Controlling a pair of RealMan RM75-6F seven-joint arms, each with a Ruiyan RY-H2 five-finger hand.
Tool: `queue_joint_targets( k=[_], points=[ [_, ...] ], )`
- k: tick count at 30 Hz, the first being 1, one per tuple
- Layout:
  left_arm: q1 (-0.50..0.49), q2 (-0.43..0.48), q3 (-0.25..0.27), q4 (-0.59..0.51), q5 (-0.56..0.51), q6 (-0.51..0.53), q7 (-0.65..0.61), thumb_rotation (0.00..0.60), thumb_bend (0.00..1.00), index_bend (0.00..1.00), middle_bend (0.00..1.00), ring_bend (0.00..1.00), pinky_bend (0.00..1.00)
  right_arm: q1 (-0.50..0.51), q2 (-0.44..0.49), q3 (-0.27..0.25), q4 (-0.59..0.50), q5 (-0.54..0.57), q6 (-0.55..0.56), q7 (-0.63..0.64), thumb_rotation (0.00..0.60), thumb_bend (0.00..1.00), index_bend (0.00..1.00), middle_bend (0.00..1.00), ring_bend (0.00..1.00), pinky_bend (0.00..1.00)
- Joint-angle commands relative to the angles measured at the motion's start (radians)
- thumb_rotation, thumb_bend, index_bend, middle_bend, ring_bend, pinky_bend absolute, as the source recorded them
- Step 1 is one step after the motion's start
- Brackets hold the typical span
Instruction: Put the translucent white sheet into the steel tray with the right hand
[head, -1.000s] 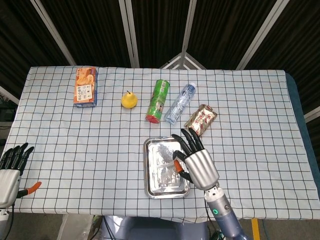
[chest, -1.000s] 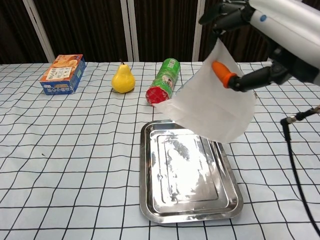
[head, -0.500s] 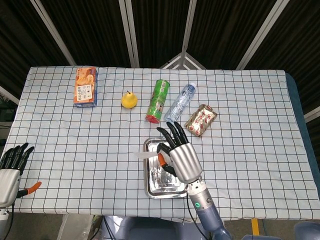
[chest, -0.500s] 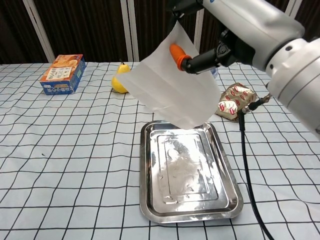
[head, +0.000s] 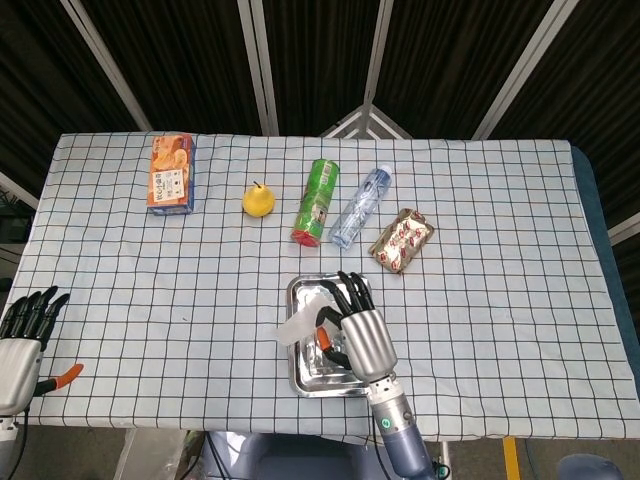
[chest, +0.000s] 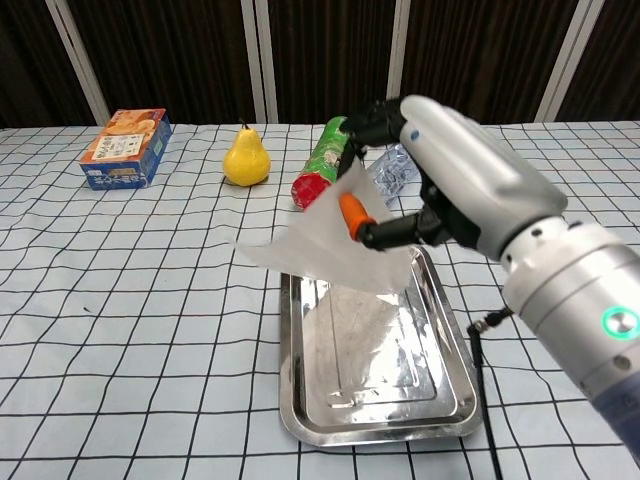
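Sheet (chest: 325, 250) and tray (chest: 455, 385) are still apart: our right hand (chest: 440, 195) pinches the translucent white sheet between thumb and fingers and holds it well above the steel tray, its lower edge drooping toward the tray floor while one corner juts out past the tray's left rim. In the head view the sheet (head: 300, 325) shows as a pale flap beside the right hand (head: 358, 335), above the tray (head: 300, 378).

We judge the sheet to be very light, thin and limp. It bends under its own weight and will likely flutter or drift on release, so it wants lowering until most of it lies flat inside the rim. A pinch near one edge, as we have now, is the sensible hold; it may cling to the fingers. The overhanging corner could leave it draped on the rim.

Our left hand (head: 22, 335) hangs in the air by the desk's (head: 480, 220) near corner, fingers straight and apart, grasping nothing.
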Motion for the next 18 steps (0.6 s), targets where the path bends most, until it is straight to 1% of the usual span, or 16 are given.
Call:
queue_joint_targets(
  k=[1,4,8,18],
  points=[
    [0.0,-0.001,0.0,0.0,0.0,0.0,0.001,0.6,0.06,0.0,0.0,0.0,0.0,-0.03,-0.002,-0.042,0.049,0.023,0.005,0.024,0.6,0.58,0.65,0.2,0.0,0.0],
    [0.0,-0.001,0.001,0.0,0.001,0.0,0.004,0.6,0.06,0.0,0.0,0.0,0.0,-0.043,0.001,-0.065,0.084,0.024,0.005,0.034,0.6,0.58,0.66,0.2,0.0,0.0],
    [0.0,-0.002,0.0,0.001,-0.001,-0.001,0.006,0.6,0.07,0.0,0.0,0.0,0.0,-0.059,0.008,-0.086,0.105,0.029,0.004,0.046,0.6,0.58,0.66,0.2,0.0,0.0],
    [0.003,0.0,0.004,0.007,0.008,0.006,0.007,0.6,0.07,0.0,0.0,0.0,0.0,-0.093,0.049,-0.115,0.085,0.035,0.002,0.081,0.6,0.58,0.66,0.2,0.0,0.0]
  ],
)
